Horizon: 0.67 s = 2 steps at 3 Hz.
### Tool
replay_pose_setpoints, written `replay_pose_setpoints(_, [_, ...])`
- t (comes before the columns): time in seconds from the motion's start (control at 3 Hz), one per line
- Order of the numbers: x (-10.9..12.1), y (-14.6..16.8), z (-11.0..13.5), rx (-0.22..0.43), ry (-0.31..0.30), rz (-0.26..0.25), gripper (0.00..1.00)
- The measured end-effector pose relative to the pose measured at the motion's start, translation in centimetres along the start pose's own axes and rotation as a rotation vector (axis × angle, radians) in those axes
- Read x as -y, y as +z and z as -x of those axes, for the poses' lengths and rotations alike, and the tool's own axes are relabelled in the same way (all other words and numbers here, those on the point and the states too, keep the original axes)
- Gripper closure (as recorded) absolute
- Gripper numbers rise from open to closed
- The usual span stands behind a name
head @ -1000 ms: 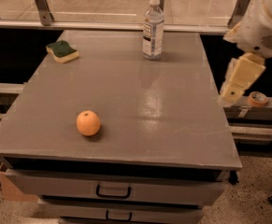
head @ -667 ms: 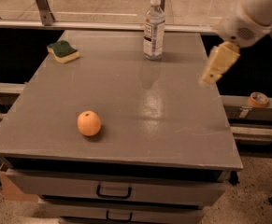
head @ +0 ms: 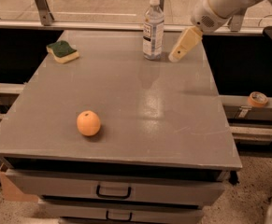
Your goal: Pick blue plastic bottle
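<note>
The blue plastic bottle (head: 153,29) stands upright near the far edge of the grey table (head: 126,92). It is clear, with a white cap and a label band. My gripper (head: 176,56) comes in from the upper right on a white arm. Its cream tips hang just right of the bottle's base, a small gap away and not touching it.
An orange (head: 88,123) lies at the front left of the table. A green and yellow sponge (head: 63,51) lies at the far left. A roll of tape (head: 257,99) sits on a rail to the right. Drawers with handles (head: 113,191) are below the front edge.
My gripper has moved left and farther back across the table, from beyond the right edge to just beside the bottle. The bottle, orange and sponge have not moved.
</note>
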<state>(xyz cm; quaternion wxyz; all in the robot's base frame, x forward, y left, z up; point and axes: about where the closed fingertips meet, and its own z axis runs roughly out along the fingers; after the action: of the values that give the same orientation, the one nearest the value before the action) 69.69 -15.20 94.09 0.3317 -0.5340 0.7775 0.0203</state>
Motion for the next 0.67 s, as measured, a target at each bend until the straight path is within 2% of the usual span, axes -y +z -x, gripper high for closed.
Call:
replay_pose_setpoints(0.33, [2.6, 2.8, 2.7, 0.108, 0.075, -0.011, 0.0])
replay_pose_setpoints(0.67, [4.0, 4.9, 5.1, 0.199, 0.132, -0.007, 0.0])
